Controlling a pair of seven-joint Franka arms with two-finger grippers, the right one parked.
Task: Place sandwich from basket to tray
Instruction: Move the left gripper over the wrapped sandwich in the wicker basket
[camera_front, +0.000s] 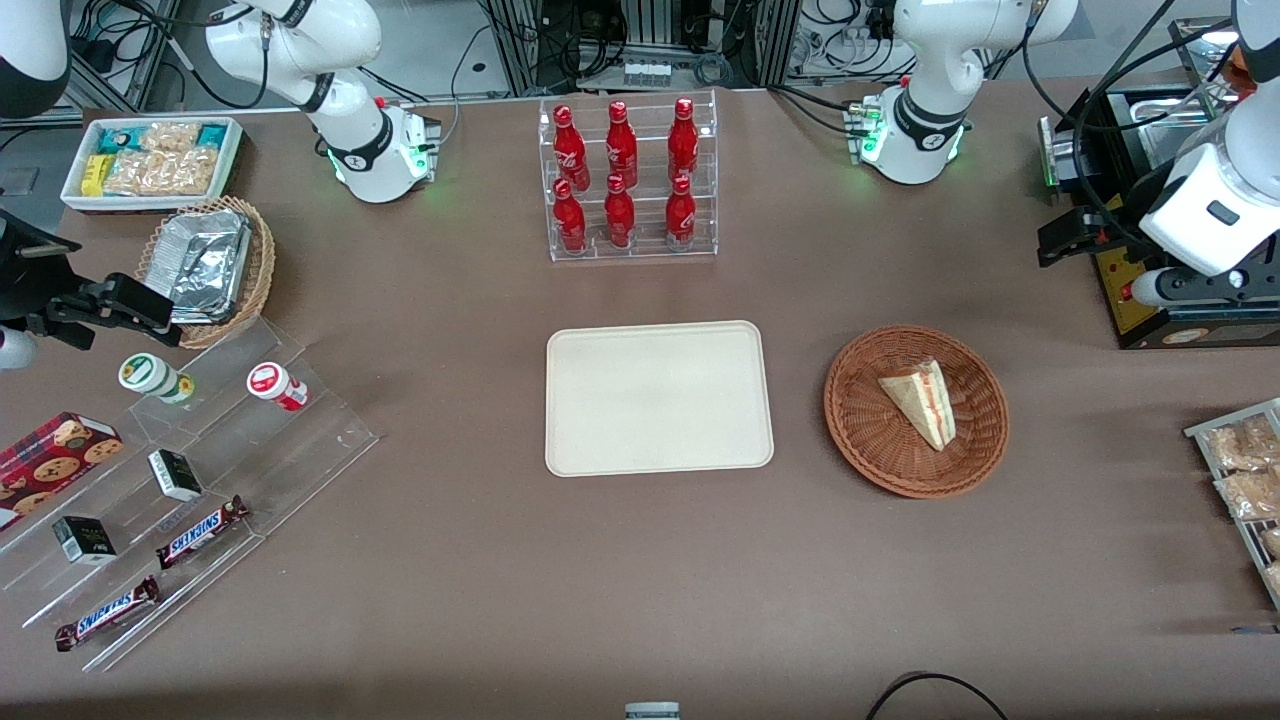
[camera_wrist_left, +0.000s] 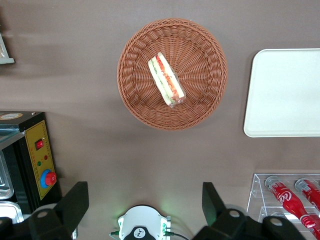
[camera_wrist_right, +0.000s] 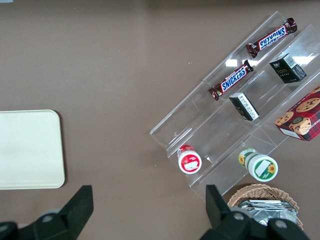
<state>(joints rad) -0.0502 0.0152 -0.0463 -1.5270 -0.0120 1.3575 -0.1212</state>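
The sandwich (camera_front: 920, 402) lies in the round reddish-brown basket (camera_front: 870, 420), a pale wedge with red and green filling at its edge. The cream tray (camera_front: 660, 397) lies flat and bare beside the basket, toward the parked arm's end. My left gripper (camera_front: 1062, 240) hangs high above the table, farther from the front camera than the basket and toward the working arm's end. In the left wrist view the gripper (camera_wrist_left: 144, 200) is open wide and empty, apart from the basket (camera_wrist_left: 200, 60), the sandwich (camera_wrist_left: 166, 79) and the tray (camera_wrist_left: 285, 92).
A clear rack of red bottles (camera_front: 625, 180) stands farther from the front camera than the tray. A black appliance (camera_front: 1150, 300) sits under the working arm. Snack packets (camera_front: 1240, 470) lie at that table end. A stepped clear display (camera_front: 180, 470), tan foil basket (camera_front: 205, 265) and white bin (camera_front: 150, 160) fill the parked arm's end.
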